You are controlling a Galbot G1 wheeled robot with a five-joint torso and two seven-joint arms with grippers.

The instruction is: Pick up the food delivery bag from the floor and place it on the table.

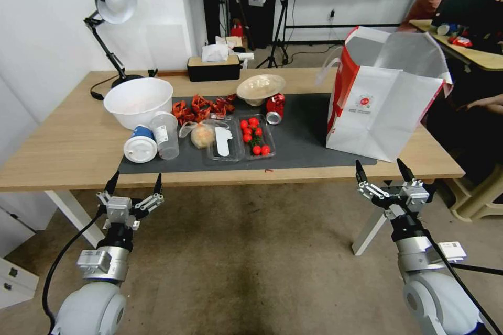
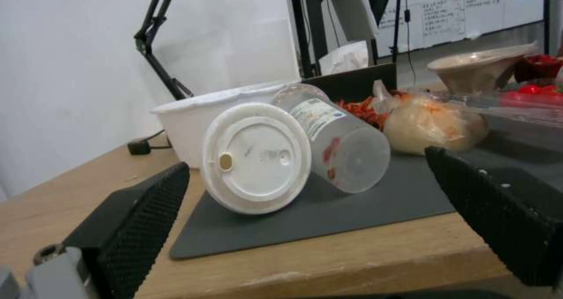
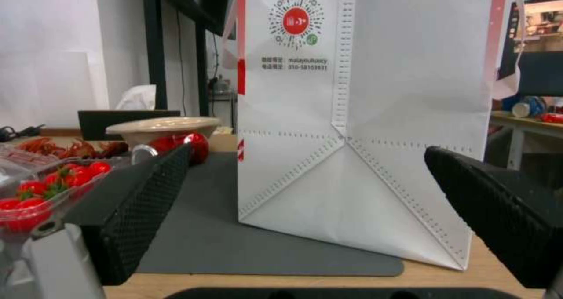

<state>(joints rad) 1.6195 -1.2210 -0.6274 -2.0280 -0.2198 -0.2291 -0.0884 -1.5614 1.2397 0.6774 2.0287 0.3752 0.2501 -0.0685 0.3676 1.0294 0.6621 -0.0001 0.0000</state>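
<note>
The food delivery bag point(image 1: 381, 100), white with red side panels and a round red logo, stands upright on the right part of the light-wood table point(image 1: 63, 141), half on the dark grey mat point(image 1: 301, 138). In the right wrist view the food delivery bag point(image 3: 363, 114) rises straight ahead, apart from the fingers. My right gripper point(image 1: 383, 172) is open, held in front of the table's front edge just below the bag. My left gripper point(image 1: 134, 184) is open too, in front of the table's left part. The floor point(image 1: 251, 256) lies bare under both arms.
On the mat lie a white bowl point(image 1: 138, 101), two tipped cups point(image 1: 152, 138), a tray of cherry tomatoes point(image 1: 254, 136), crayfish point(image 1: 201, 107), a red can point(image 1: 274, 109) and a beige bowl point(image 1: 260, 88). A desk lamp point(image 1: 107, 15) and tissue box point(image 1: 214, 67) stand at the back.
</note>
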